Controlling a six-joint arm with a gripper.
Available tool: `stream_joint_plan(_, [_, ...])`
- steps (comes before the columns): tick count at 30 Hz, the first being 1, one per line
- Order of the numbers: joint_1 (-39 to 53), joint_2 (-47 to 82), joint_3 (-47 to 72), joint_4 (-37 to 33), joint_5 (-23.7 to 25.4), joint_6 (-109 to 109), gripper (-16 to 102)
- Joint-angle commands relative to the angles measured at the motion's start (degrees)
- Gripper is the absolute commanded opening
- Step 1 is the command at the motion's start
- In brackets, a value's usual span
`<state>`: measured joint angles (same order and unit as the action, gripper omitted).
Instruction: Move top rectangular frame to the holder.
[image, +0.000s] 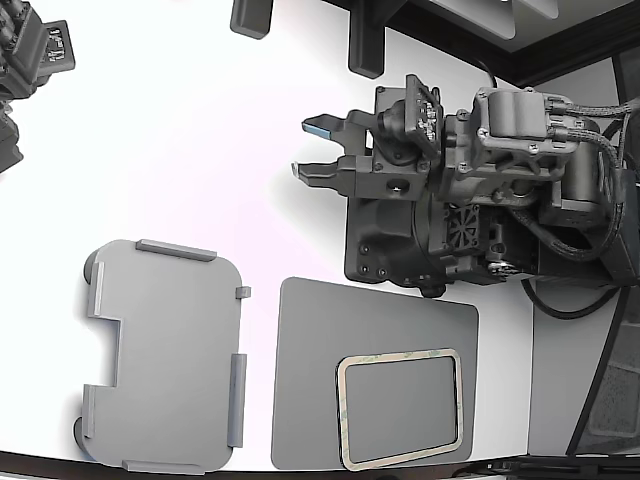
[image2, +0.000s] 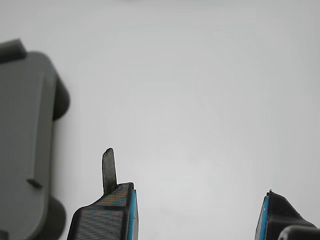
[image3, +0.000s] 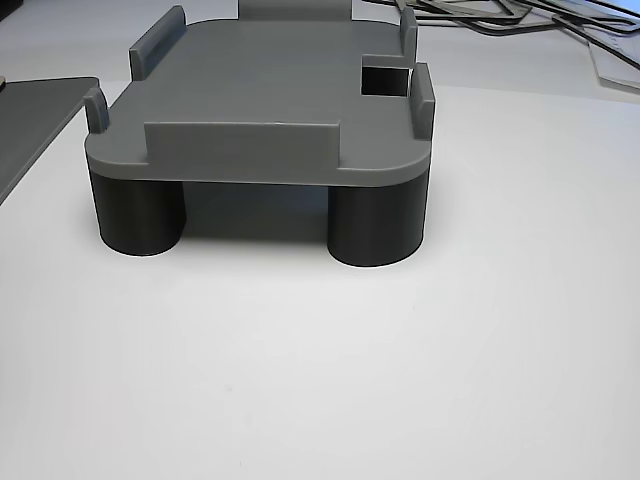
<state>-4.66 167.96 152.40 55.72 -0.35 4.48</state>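
Risk first: thin cream frame (image: 401, 408) lying flat on dark grey mat (image: 310, 370), lower right of the exterior view, with almost no edge to hook. Likely to slip off a finger, or to drag the mat along if pinched too low. Could also bend or spring loose in transit, being so slender.

End effector (image: 312, 150) spread wide and empty, upper centre of the exterior view, hovering over bare white bench (image: 200, 130), well apart from both frame and holder (image: 165, 355). Holder at lower left of the exterior view, unoccupied, standing on dark round legs (image3: 375, 225) as seen in the other view. Raised tabs around its rim leave little tolerance: a tilted or offset release could leave the frame perched on a tab instead of seated inside.

Hard to judge: whether one frame or several lie stacked, since thickness cannot be read from above. Frame absent from the wrist view and the other view. Wrist view limited to two blue-lined fingertips (image2: 112, 212), bench, and one edge of the holder (image2: 25, 145). Lower edge of mat and holder cut close by the exterior view's bottom border. Height of the end effector above the bench unclear.
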Motion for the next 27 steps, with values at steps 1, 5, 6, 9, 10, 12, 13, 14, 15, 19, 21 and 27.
stream_joint_plan(1, [0.8,1.4,-6.8,-3.5,1.6,-1.9,100])
stream_joint_plan(5, [0.8,1.4,-3.9,-8.5,2.8,-1.8,100])
stream_joint_plan(6, [0.7,1.4,-3.1,-9.7,2.9,-2.0,100])
stream_joint_plan(9, [0.5,1.4,-1.6,-11.7,2.9,-2.1,100])
stream_joint_plan(10, [0.5,1.4,-1.2,-12.1,2.8,-2.2,100])
stream_joint_plan(12, [0.6,1.3,-1.0,-13.0,1.5,-2.6,100])
stream_joint_plan(13, [1.1,0.7,-1.3,-13.3,0.7,-2.6,100])
stream_joint_plan(14, [2.1,-0.4,-2.3,-13.1,0.6,-2.6,100])
stream_joint_plan(15, [4.5,-1.8,-3.8,-12.1,2.0,-2.2,100])
stream_joint_plan(19, [14.1,-9.4,-11.3,-5.6,7.8,1.7,100])
stream_joint_plan(21, [18.5,-13.1,-15.0,-2.7,10.0,4.7,100])
stream_joint_plan(27, [27.9,-25.5,-26.4,9.8,11.1,12.7,100])
